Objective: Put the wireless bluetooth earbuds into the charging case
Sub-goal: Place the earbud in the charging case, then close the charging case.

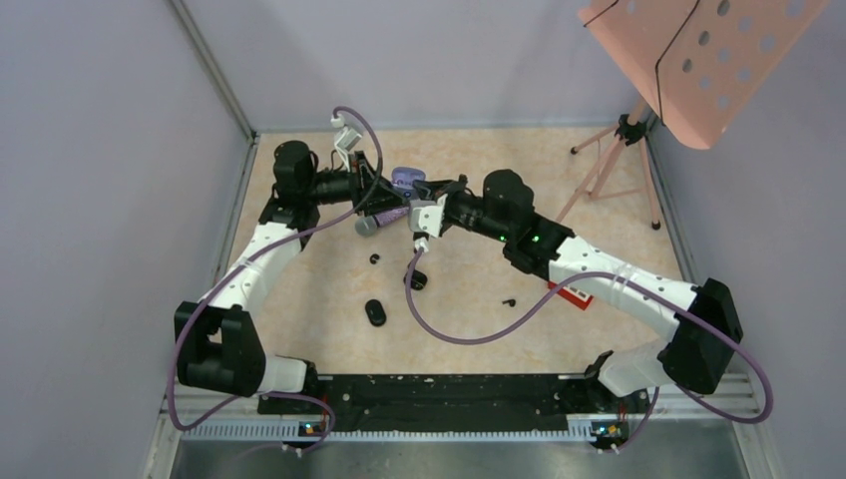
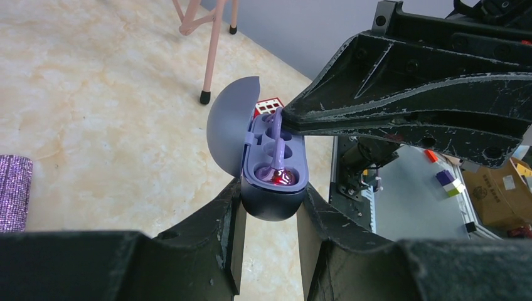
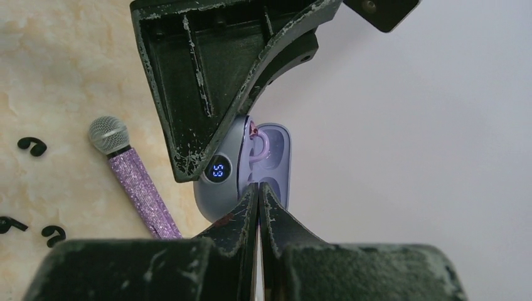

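Lilac plastic catches the eye: the charging case is held up off the worktop, clamped by its base between the left jaws, which are nearly closed around it. Its lid stands open to one side. One lilac earbud sits in the well nearest the left jaws, with a red glow beneath it. The right jaws are pressed fully together, their tips at the far end of the open case. Whether they pinch anything I cannot tell. Down on the worktop lie a purple glitter microphone, several black earbuds and two black oval cases, well apart from the raised case.
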Robot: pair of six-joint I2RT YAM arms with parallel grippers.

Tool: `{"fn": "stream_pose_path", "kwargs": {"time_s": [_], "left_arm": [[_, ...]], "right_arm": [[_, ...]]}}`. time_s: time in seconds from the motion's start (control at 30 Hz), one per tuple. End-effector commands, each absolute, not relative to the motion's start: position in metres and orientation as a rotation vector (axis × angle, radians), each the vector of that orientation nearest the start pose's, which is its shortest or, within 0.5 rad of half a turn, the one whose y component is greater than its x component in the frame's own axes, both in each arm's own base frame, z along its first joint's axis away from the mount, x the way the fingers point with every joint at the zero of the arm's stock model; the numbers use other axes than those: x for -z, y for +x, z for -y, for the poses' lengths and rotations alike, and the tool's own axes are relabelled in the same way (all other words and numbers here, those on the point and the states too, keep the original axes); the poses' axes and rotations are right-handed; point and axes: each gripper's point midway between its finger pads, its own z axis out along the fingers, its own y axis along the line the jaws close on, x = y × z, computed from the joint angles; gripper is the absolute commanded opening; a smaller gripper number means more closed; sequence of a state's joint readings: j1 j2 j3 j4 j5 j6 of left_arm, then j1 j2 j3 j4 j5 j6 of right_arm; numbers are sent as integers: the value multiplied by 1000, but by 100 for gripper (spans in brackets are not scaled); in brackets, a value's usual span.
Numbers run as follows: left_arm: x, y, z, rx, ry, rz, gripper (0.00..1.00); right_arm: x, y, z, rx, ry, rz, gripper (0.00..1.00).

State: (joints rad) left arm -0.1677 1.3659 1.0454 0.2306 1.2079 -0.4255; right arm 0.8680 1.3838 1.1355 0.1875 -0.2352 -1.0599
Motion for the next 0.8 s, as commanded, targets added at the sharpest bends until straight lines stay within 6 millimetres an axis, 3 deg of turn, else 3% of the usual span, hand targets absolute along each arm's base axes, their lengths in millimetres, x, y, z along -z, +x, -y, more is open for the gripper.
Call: {"fn": "stream_pose_path", "kwargs": {"time_s": [0.0, 0.2, 0.27, 0.37, 0.53, 0.77], "left_arm": [[-324, 297, 223, 1341, 831, -1533, 0], [-312, 299, 220, 1281, 871, -1550, 0], [-305, 301, 219, 1256, 893, -1557, 0], [-299, 300, 219, 1232, 937, -1548, 0], [-287, 296, 217, 1169, 1040, -1510, 0], [-286, 284, 222, 1114, 1163, -1457, 0]], "right_arm": [[-340, 293, -371, -106, -1476, -793, 4], [-370, 292, -342, -223, -1440, -938, 33], [-381, 290, -331, -291, -1409, -999, 48], [-381, 292, -321, -386, -1371, -1131, 67], [-340, 298, -330, -593, -1435, -1398, 73], [-317, 288, -359, -835, -1519, -1428, 74]]}}
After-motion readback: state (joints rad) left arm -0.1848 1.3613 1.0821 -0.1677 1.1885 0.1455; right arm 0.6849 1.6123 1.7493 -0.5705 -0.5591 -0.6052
